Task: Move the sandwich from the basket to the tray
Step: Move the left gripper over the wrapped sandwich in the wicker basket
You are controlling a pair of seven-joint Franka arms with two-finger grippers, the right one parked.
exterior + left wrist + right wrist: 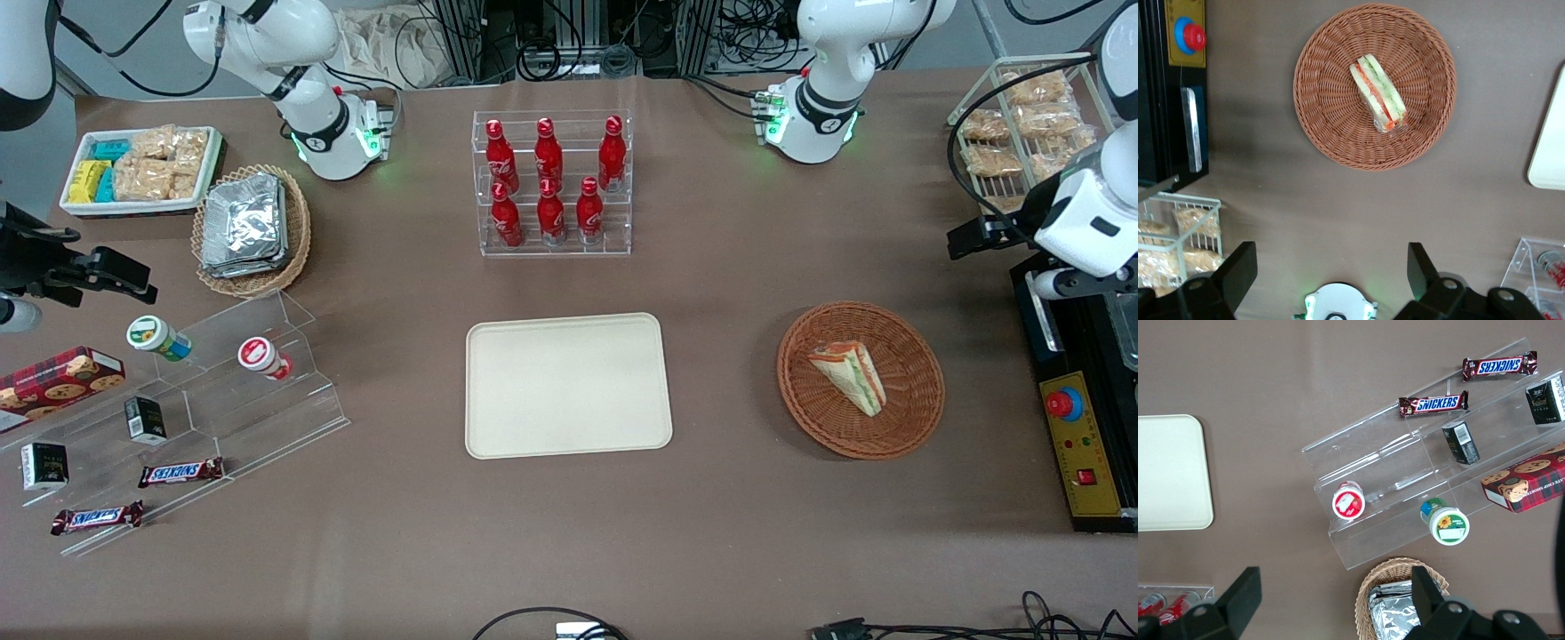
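Observation:
The sandwich, a pale wedge with red and green filling, lies in the round reddish-brown basket. The cream tray lies bare on the brown cloth beside the basket, toward the parked arm's end. My gripper hangs open, well above the table. It is farther from the front camera than the basket and toward the working arm's end. Nothing is between its black fingers.
A wire rack of snack bags and a black control box with a red button stand by the working arm. A clear rack of red bottles stands farther back than the tray. An acrylic shelf, a foil-pack basket and a white bin lie toward the parked arm's end.

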